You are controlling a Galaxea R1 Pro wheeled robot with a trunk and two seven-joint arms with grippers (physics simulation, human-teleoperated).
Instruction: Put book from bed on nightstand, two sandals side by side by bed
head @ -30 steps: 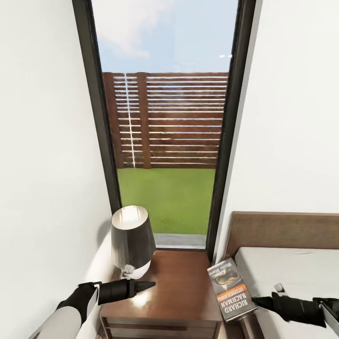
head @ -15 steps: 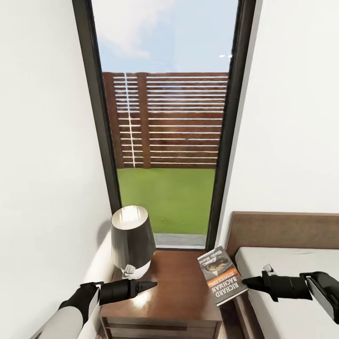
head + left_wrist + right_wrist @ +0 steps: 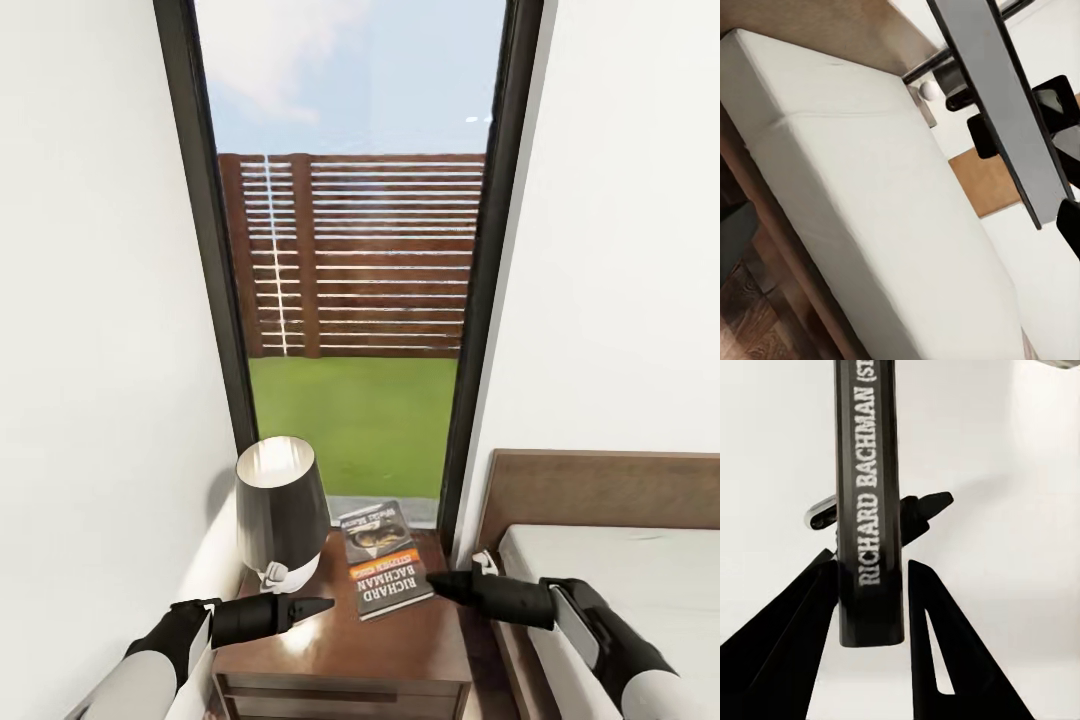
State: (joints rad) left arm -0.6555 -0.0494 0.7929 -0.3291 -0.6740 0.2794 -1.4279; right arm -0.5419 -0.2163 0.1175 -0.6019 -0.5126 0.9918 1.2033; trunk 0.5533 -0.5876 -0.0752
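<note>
1. Over the last second the thin paperback book with the grey-black cover photo, orange band and white "RICHARD BACHMAN" lettering [image 3: 385, 560] has been carried from the edge of the low bed with its dark brown wooden frame and light-grey mattress [image 3: 620, 570] across to a spot above the glossy dark-brown wooden nightstand [image 3: 350, 640]. The black right gripper [image 3: 437, 585] has travelled leftward with it, while the black left gripper [image 3: 322, 604] has stayed in place over the nightstand's front.

2. For the task, this suggests the book's transfer is close to done: it now sits over the nightstand top, beside the lamp with the dark shade and white base [image 3: 280, 515], and only the lowering and release seem left. The sandals remain to be dealt with.

3. In the right wrist view the book [image 3: 868, 502] stands edge-on between the two dark fingers [image 3: 799, 630], its spine facing the camera. The jaws are closed narrowly on it, one finger against each cover, gripping its near end.

4. Whether the book already touches the wood cannot be told; it looks tilted, far end raised.

5. The left gripper's jaws are wide open with nothing between them.
</note>
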